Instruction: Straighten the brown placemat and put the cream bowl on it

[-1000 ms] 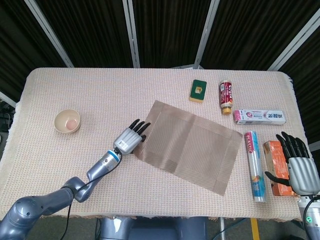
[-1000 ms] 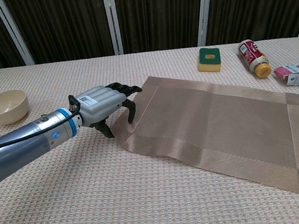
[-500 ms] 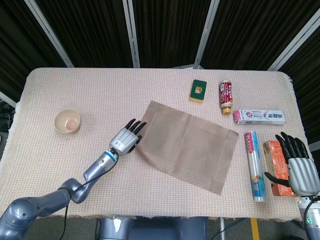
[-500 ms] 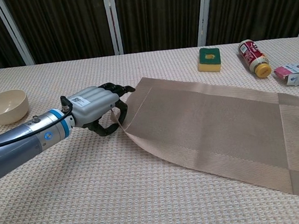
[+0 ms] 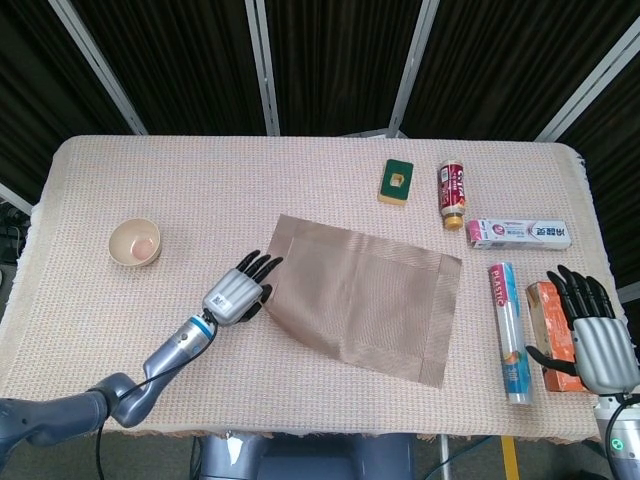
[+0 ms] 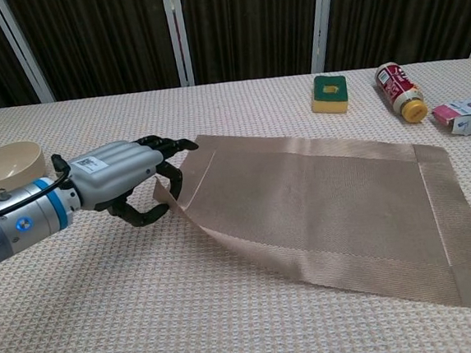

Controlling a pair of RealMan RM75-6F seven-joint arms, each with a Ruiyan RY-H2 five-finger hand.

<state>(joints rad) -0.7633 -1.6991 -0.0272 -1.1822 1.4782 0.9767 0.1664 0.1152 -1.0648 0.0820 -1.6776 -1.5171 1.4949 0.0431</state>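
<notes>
Near the middle of the table (image 5: 120, 180), the brown placemat (image 5: 370, 295) lies mostly flat, with its left edge raised off the cloth. The left hand (image 5: 238, 293) pinches that lifted edge between thumb and fingers — the chest view shows the mat curling up into the grip. The right hand (image 5: 592, 335) hovers at the far right edge, fingers spread and holding nothing, beside an orange box (image 5: 548, 318) and a roll of plastic wrap (image 5: 508, 332).

The mat's long axis runs left to right but is skewed: its far-left corner sits farther back than its far-right corner, so the mat points slightly toward the near right and is not yet square with the table edge. The step in hand is judged to be the straightening. To do it well, the pinch should stay firm and low, swinging the held end toward the near side so the mat pivots on its resting right part, without folding it or dragging the whole sheet. The edge should then be laid down smoothly before letting go, so no ridge is left.

The cream bowl (image 5: 134, 242) stands upright well to the left, apart from the mat — it has not been placed. A green sponge (image 5: 397, 180), a red bottle (image 5: 452, 192) and a white box (image 5: 518, 233) lie beyond the mat's far right.
</notes>
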